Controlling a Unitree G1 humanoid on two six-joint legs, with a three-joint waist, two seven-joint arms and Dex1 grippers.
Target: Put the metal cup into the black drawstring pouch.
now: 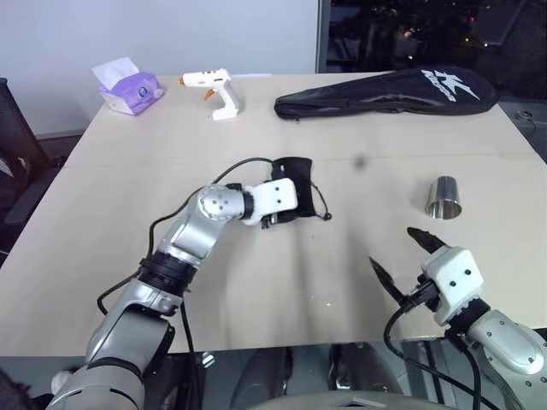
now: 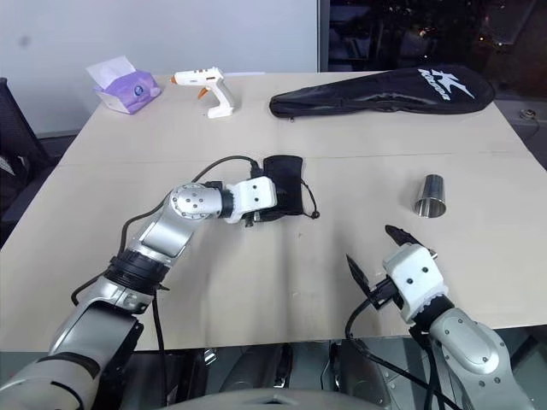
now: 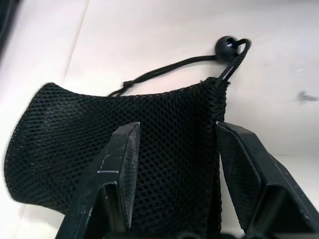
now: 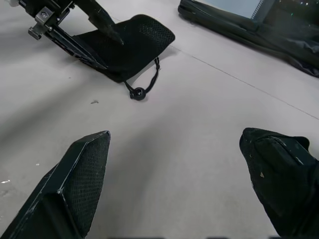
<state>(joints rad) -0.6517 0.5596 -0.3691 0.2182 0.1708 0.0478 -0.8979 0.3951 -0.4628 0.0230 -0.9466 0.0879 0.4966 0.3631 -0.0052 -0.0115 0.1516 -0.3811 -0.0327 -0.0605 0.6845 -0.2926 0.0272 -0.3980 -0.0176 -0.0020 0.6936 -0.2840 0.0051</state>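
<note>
Looking down over both arms, I see the metal cup (image 1: 444, 197) lying on its side on the table (image 1: 256, 290), mouth toward me, forward of my right gripper (image 1: 395, 254) and a little to its right, with bare tabletop between them. That arm is plainly the nearer one to it; its fingers are spread wide with nothing between them, pointing forward and slightly left, so I judge the coming reach must swing outward to the right to meet the cup, whose long axis runs front to back.

My left gripper (image 3: 174, 164) is at the black drawstring pouch (image 1: 293, 184), which lies flat near the middle of the table, well apart from the cup and to its left. In the left wrist view the two fingers are parted and straddle the mesh fabric. They do not actually pinch it yet. The cord and its round toggle (image 3: 227, 47) trail off one corner.

Which edge of the pouch is the mouth is hard to make out, and the gripper body covers part of it from above. The cup's inside is partly visible to me.
</note>
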